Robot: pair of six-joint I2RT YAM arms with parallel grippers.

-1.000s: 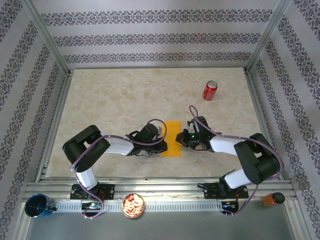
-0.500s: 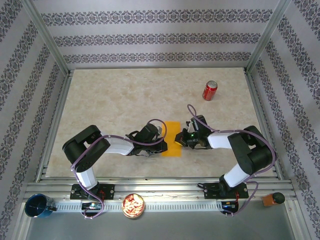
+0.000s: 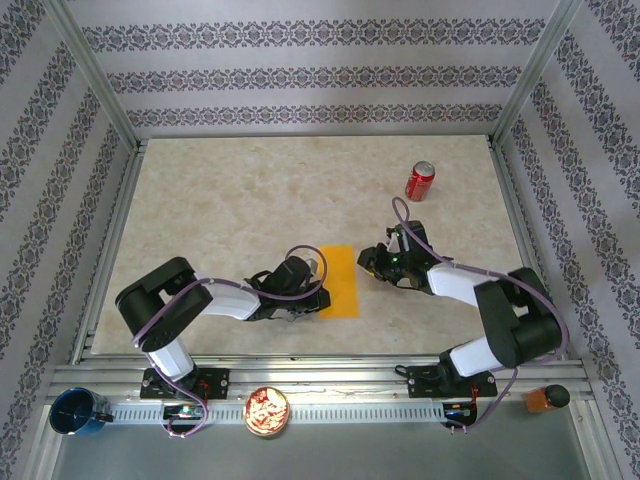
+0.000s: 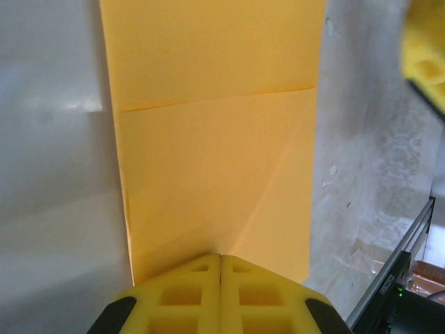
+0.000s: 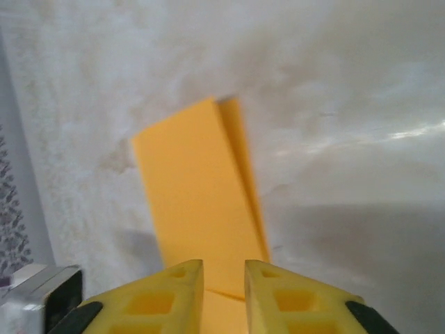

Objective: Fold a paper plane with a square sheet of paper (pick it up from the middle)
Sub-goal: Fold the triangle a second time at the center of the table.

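The square sheet of paper (image 3: 340, 281) lies flat on the table, folded into a narrow orange-yellow strip with creases across it (image 4: 215, 153). My left gripper (image 3: 316, 293) sits at the strip's left edge near its lower end. Its jaws are shut, with the fingertips (image 4: 208, 263) resting over the paper's edge. My right gripper (image 3: 373, 262) hovers just right of the strip's upper part, a small gap away. It is open with nothing held, and the paper (image 5: 198, 202) shows through the gap between its fingers (image 5: 177, 275).
A red soda can (image 3: 419, 181) stands at the back right. On the front rail sit a blue cup (image 3: 75, 411), a bowl of snacks (image 3: 267, 411) and an orange object (image 3: 545, 398). The metal table edge (image 4: 389, 278) runs close to the left gripper.
The right gripper has drawn back from the paper to the right. The strip now lies mostly uncovered and flat. The left gripper has shifted slightly toward the near edge.
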